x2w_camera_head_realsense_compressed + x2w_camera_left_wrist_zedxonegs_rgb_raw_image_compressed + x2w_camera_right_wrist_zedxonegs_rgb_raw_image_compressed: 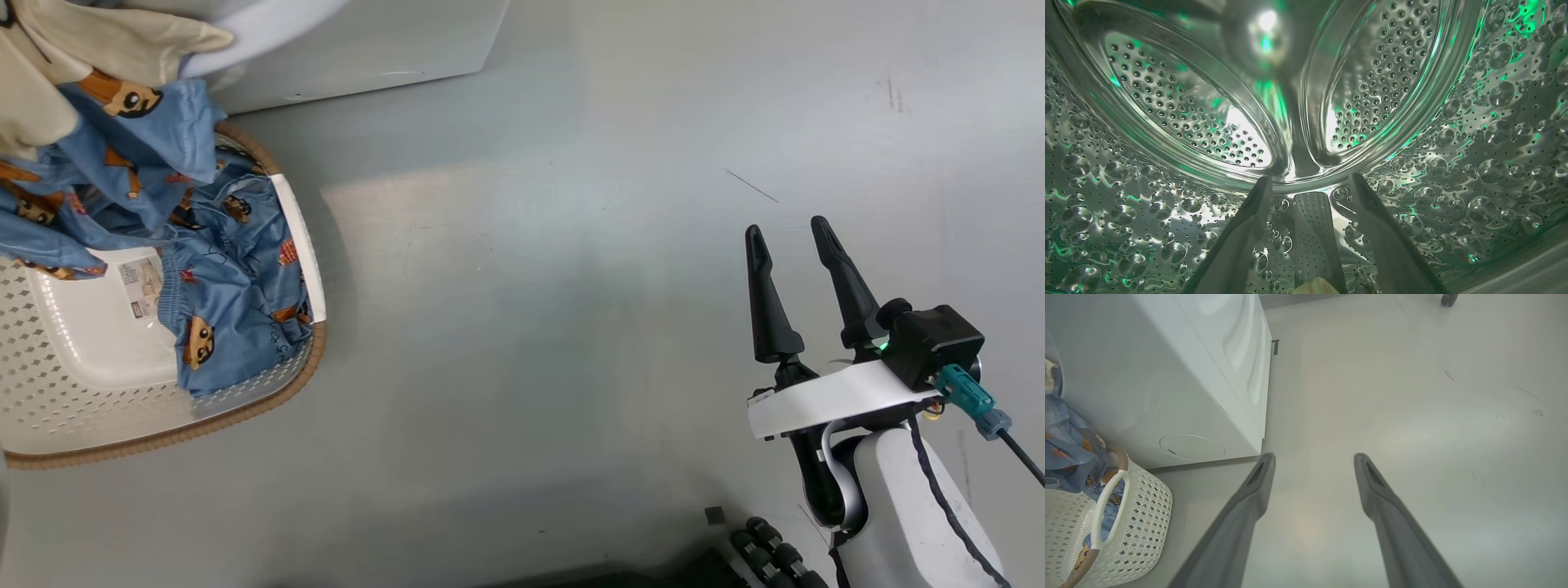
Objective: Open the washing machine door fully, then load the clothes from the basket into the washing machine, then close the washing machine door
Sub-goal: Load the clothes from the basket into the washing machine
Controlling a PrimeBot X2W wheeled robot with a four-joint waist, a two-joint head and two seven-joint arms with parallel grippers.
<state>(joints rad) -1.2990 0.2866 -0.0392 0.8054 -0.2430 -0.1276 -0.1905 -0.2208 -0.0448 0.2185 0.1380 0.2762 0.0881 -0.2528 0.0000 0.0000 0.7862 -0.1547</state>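
My left gripper (1310, 179) is open deep inside the washing machine's steel drum (1474, 171), with nothing between its fingers. A scrap of cream cloth (1315, 286) lies just below them. The blue printed clothes (220, 278) lie in the cream basket (245, 400) at the left and also hang from above it, with a cream piece (98, 49) over them. The white washing machine (367, 57) stands behind the basket. My right gripper (785, 229) hovers open and empty over the floor at the lower right. The washing machine door is out of view.
The right wrist view looks past the open right gripper (1314, 457) at grey floor (1412, 416), with the washing machine (1147, 375) and the basket (1143, 510) of clothes (1069, 457) to its left. Cream cloth hangs at the head view's top left.
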